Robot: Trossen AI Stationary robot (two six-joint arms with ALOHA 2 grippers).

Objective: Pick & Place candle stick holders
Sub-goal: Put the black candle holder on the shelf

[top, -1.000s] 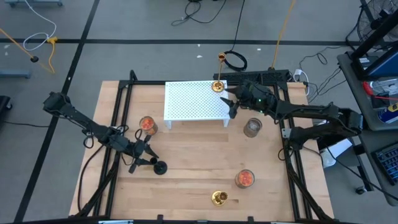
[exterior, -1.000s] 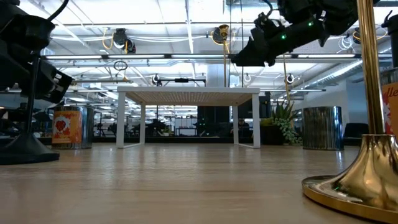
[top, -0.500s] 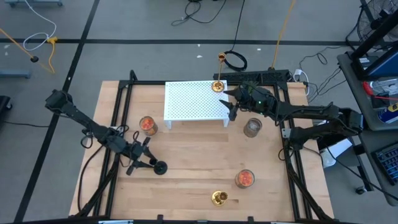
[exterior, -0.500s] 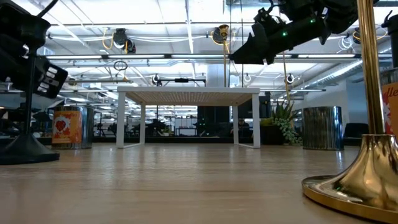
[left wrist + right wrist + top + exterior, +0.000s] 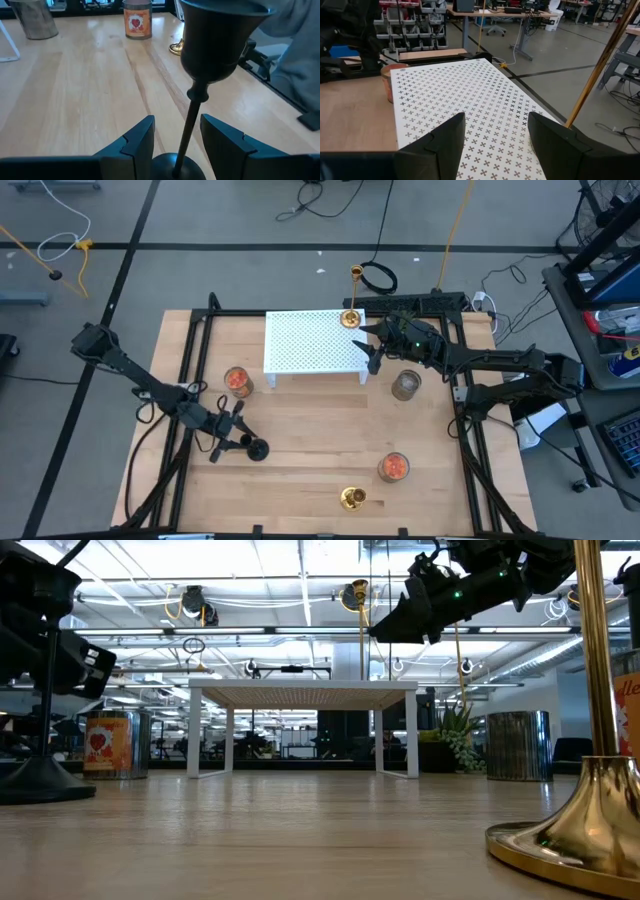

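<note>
The black candlestick (image 5: 256,448) stands upright on the wooden tabletop (image 5: 320,440), its thin stem (image 5: 187,131) rising between the spread fingers (image 5: 135,142) of the left gripper (image 5: 175,140), which flank it without touching. One brass candlestick (image 5: 351,317) stands at the far corner of the white perforated stand (image 5: 310,340), just beside the right gripper (image 5: 372,345), whose jaws hang open over that stand. A second brass candlestick (image 5: 352,498) stands near the tabletop's front edge, well apart from both grippers.
</note>
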